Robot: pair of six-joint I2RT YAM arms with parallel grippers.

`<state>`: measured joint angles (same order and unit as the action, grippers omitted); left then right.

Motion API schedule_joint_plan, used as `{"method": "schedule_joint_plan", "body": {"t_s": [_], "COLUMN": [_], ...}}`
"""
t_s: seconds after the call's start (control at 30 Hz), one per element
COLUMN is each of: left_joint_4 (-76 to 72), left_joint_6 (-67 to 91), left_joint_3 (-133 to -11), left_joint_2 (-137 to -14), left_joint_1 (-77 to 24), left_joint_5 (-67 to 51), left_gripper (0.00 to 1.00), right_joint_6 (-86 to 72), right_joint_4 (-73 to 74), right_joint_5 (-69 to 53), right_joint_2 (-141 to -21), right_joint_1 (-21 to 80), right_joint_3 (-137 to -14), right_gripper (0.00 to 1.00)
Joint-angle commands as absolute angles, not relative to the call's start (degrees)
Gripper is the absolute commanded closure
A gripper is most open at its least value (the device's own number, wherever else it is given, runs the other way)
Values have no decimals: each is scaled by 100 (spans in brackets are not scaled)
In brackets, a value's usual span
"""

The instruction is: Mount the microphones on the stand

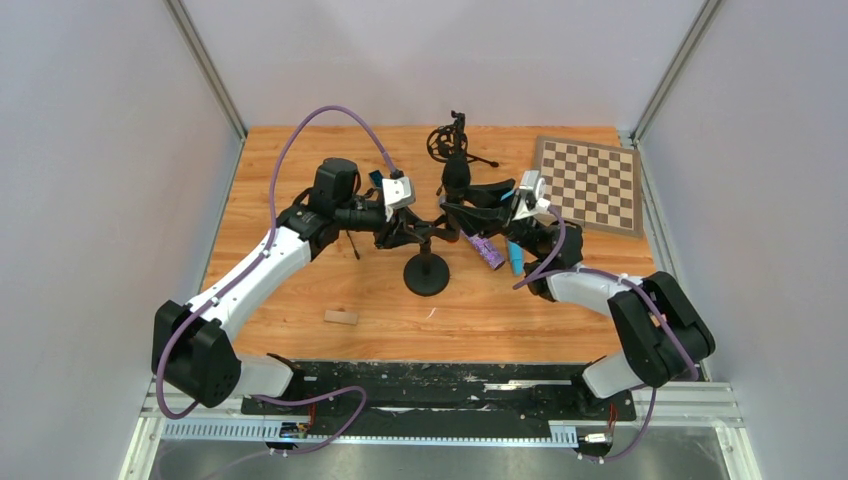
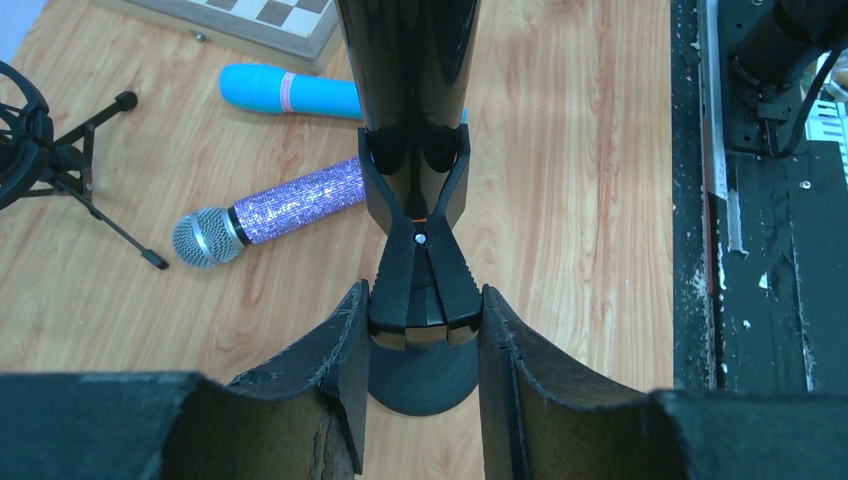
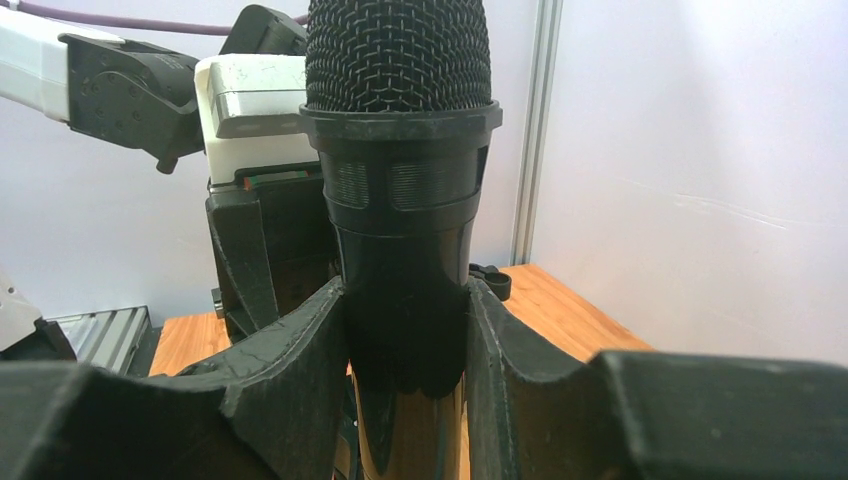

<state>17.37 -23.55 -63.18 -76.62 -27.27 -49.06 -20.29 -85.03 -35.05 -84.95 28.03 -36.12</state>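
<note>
**Three microphones, one at the clip**

One of them, the black microphone (image 1: 455, 178), is up in the air over the middle of the table (image 1: 480, 322). The right jaws hold it tight by its smooth body, just under the mesh head. In the right wrist view the two dark fingers (image 3: 300, 370) press on it, one on each side.

The lower part of its body sits between the two arms of the clip (image 2: 422, 270) on top of the stand (image 1: 427, 272). The left jaws are closed on the back end of that clip. Their fingers (image 2: 335, 370) touch it on both sides. The round foot of the stand rests on the table, right under the clip.

The other two microphones lie flat on the table, just to the right of the stand's foot and close to the right arm. The purple microphone (image 1: 487, 252) sparkles and has a silver mesh head. The blue microphone (image 1: 515, 262) lies near it, on its right side.

A chessboard (image 1: 588, 185) lies in the far right corner of the table. A small black tripod (image 1: 452, 140) stands at the far edge, behind the black microphone. A little wooden block (image 1: 340, 317) lies on the near left part of the table, well apart from the stand.
</note>
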Motion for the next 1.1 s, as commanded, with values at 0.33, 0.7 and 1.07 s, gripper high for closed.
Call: {"method": "schedule_joint_plan", "body": {"t_s": [0.33,0.7,1.07], "left_joint_4": [1626,1652,1687], "left_joint_6": [-2415,-2413,-2412], "left_joint_3": [-6351,-6368,-6381], "left_joint_2": [-7572,-7607,-7613], "left_joint_1": [-2725,-2724,-2721], "left_joint_5": [-4913,-4823,-4844], "left_gripper": [100,100,100], "right_joint_6": [-2414,-2826,-1777], "right_joint_4": [-9574,-9584,-9591], "right_joint_5": [-2200,-1053,-626], "right_joint_2": [-8386,-8128,-8241], "right_joint_1": [3177,3460,4022], "right_joint_3": [-3534,-3173,-3179], "right_gripper": [100,100,100]}}
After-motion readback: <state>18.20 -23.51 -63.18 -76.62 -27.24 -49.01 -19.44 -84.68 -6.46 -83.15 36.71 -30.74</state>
